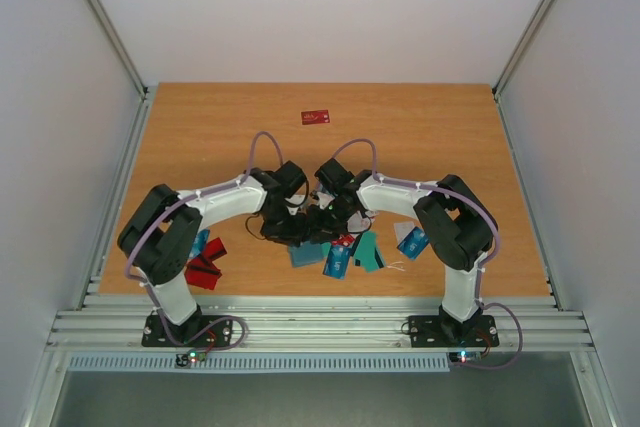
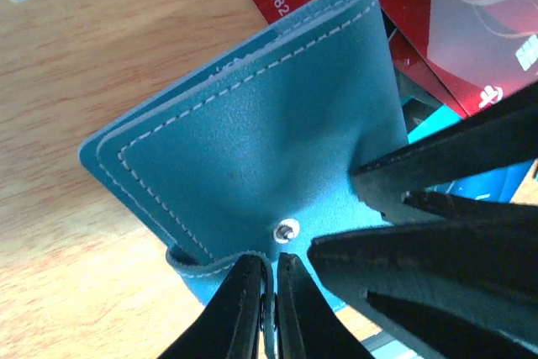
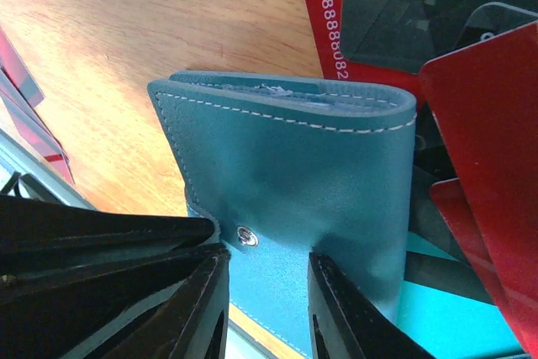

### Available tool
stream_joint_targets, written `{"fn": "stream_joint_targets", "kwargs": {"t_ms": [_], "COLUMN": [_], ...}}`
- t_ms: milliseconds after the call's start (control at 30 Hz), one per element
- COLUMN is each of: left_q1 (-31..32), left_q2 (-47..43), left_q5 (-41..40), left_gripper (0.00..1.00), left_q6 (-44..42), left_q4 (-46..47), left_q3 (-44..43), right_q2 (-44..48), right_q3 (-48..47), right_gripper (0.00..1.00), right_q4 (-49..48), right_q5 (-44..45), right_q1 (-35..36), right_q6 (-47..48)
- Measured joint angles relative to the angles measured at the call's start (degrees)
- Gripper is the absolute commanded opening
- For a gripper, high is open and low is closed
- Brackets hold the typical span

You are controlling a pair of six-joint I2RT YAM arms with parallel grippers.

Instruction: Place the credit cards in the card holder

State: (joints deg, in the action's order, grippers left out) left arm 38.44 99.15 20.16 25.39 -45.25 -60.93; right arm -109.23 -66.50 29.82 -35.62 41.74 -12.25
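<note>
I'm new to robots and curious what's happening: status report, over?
Left jaws pinched on card holder flap. Right jaws apart, straddling its snap. Holder folded; red credit cards crowd beside it.

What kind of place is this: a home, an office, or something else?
Probably a robot test cell in a laboratory: two arms bolted to an aluminium rail, a wooden table, and plain white panels enclosing it on three sides.
</note>
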Motion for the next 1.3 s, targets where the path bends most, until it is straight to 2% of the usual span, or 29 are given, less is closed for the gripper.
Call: {"fn": "stream_joint_targets", "kwargs": {"t_ms": [200, 333, 433, 700, 867, 1000, 1200, 1300], "left_q1": [-0.2, -0.6, -0.9, -1.6, -1.8, -1.8, -1.8, -1.8], "left_q2": [2.3, 2.6, 2.6, 3.1, 3.1, 2.5, 0.9, 0.9], "left_q5": [0.7, 0.9, 0.5, -1.6, -2.0, -2.1, -3.4, -4.2], "left_gripper": [0.12, 0.21, 0.32, 0.42, 0.52, 0.53, 0.45, 0.37], "left_q6": [1.2, 2.1, 2.7, 4.7, 6.1, 7.0, 7.4, 7.5], "left_q4": [-0.6, -1.1, -1.3, 0.1, 0.5, 0.6, 0.8, 0.8], "left_q3": [-1.5, -1.9, -1.9, -1.9, -1.9, -1.9, -2.1, -2.1], "right_q2": [0.0, 0.0, 0.0, 0.7, 2.0, 2.9, 4.1, 5.0], "right_q3": [0.0, 0.1, 0.2, 1.5, 3.5, 4.3, 4.9, 5.1], "right_gripper": [0.28, 0.28, 0.28, 0.27, 0.25, 0.24, 0.23, 0.23], "right_q4": [0.0, 0.0, 0.0, -1.5, -3.1, -3.3, -4.5, -5.6], "right_q5": [0.0, 0.0, -0.2, -1.0, -1.7, -1.8, -3.2, -4.0], "right_q1": [0.0, 0.0, -0.1, -0.3, -0.5, -0.5, -0.5, -0.5], "right_q6": [0.1, 0.1, 0.4, 1.5, 2.2, 2.6, 3.2, 3.4]}}
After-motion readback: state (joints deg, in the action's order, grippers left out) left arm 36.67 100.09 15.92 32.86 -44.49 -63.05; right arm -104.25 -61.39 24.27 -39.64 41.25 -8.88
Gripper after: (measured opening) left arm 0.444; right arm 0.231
